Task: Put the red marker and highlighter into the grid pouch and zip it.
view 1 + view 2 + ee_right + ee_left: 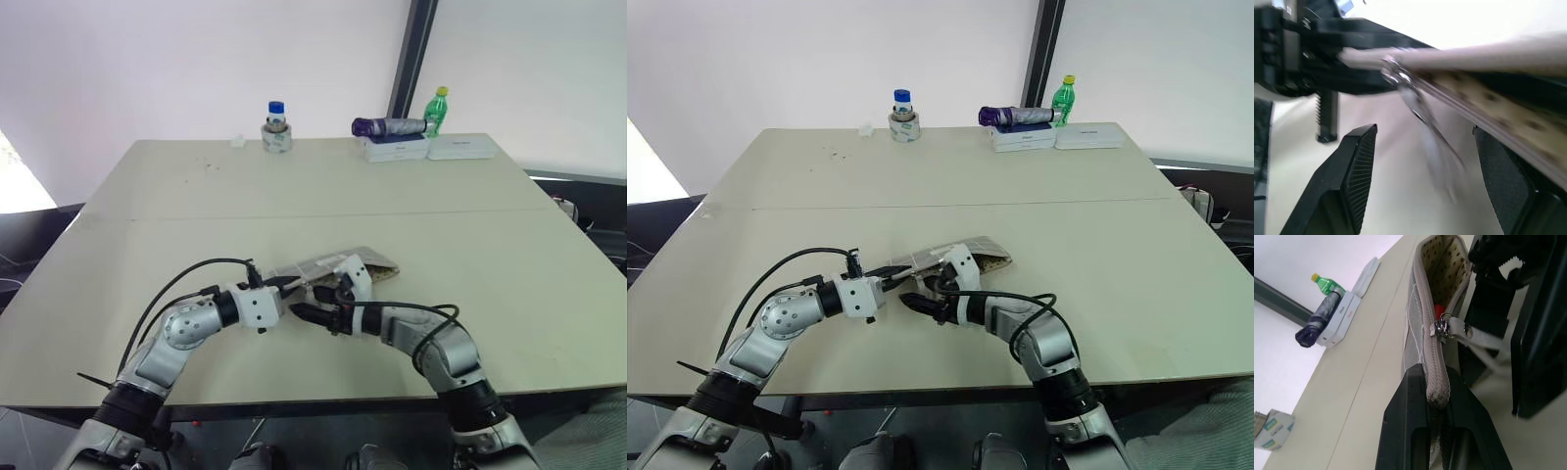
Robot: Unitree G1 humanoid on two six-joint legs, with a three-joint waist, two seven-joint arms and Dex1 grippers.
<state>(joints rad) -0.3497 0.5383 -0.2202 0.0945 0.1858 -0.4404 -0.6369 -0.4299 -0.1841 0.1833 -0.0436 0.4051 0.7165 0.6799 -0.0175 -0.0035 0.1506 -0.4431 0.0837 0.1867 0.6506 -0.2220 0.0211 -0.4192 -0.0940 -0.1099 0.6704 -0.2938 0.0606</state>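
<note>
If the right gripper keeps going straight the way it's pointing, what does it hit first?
Most likely the white zipper pull hanging from the grid pouch: it dangles between the right gripper's open fingers, just ahead, though depth is unclear.

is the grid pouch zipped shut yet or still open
Still open: the grid pouch gapes past its zipper pull, showing dotted lining and something red inside. The left gripper pinches its closed end.

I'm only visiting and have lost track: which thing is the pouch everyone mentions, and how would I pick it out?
Look at the big beige table, near its front edge, where the two robot arms meet. The grid pouch is held up on edge between them, its end pinched in the left gripper, with a white zipper pull hanging at its partly open mouth. It alone is grey fabric crossed by white lines; the bottles and boxes stand at the far edge.
</note>
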